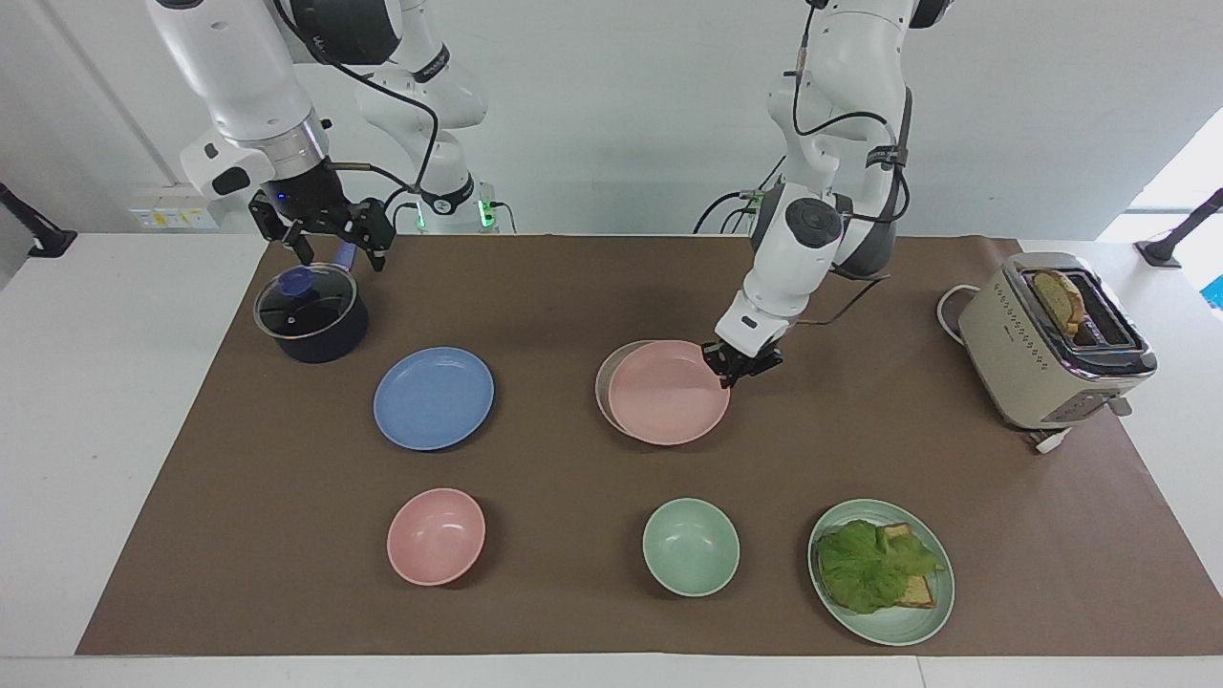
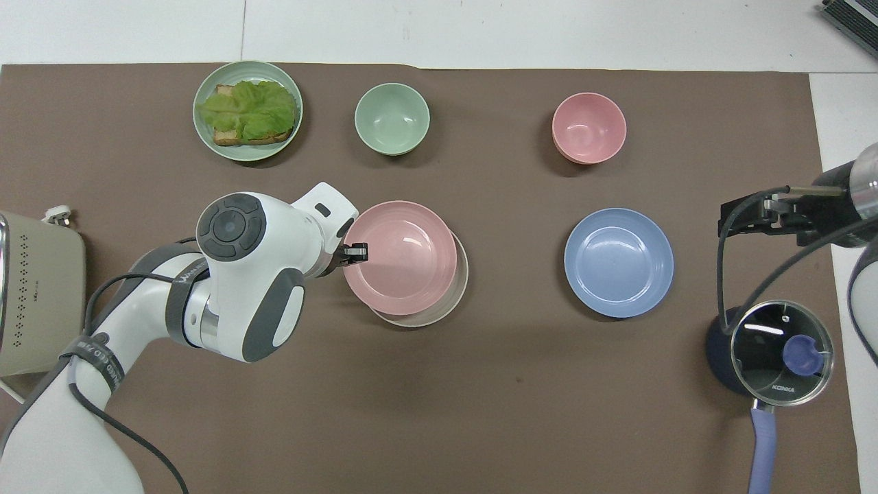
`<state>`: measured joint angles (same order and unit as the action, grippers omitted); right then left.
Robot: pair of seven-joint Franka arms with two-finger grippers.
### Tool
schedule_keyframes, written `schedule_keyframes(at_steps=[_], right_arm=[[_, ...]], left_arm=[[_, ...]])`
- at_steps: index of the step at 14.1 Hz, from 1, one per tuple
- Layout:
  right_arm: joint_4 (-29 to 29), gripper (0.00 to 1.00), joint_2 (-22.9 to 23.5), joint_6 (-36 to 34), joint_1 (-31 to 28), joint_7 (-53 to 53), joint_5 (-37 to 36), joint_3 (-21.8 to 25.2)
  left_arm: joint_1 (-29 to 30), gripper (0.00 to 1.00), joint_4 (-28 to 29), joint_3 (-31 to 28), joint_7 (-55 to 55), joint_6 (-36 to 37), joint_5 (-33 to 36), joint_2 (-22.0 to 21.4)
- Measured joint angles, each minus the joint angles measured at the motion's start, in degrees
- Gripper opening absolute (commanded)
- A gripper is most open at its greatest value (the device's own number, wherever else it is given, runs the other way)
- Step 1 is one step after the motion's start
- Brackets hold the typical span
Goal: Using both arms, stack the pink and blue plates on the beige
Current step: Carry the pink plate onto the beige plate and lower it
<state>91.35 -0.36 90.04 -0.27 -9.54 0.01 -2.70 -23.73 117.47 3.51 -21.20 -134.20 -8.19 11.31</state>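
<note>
My left gripper (image 1: 734,366) (image 2: 357,252) is shut on the rim of the pink plate (image 1: 666,394) (image 2: 401,257). It holds the plate level over the beige plate (image 1: 602,382) (image 2: 461,285), of which only a thin crescent shows. Whether the two plates touch I cannot tell. The blue plate (image 1: 433,397) (image 2: 619,263) lies flat on the brown mat, toward the right arm's end of the table. My right gripper (image 1: 342,256) (image 2: 744,219) hangs open with nothing in it, over the mat beside a lidded pot, and waits.
A dark pot with a glass lid (image 1: 311,315) (image 2: 772,350) stands at the right arm's end. Farther from the robots are a pink bowl (image 1: 436,535), a green bowl (image 1: 690,547) and a green plate (image 1: 898,631) with lettuce and toast. A toaster (image 1: 1027,368) stands at the left arm's end.
</note>
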Motion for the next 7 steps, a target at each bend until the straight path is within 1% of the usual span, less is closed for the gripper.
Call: schedule_keyframes(at_steps=[7], right_arm=[[0.0,1.00,0.0,0.0,-0.2,0.1,0.0,0.2]], left_arm=[[-0.6,0.00,1.5,0.0,0.0,-2.1,0.4,0.0]])
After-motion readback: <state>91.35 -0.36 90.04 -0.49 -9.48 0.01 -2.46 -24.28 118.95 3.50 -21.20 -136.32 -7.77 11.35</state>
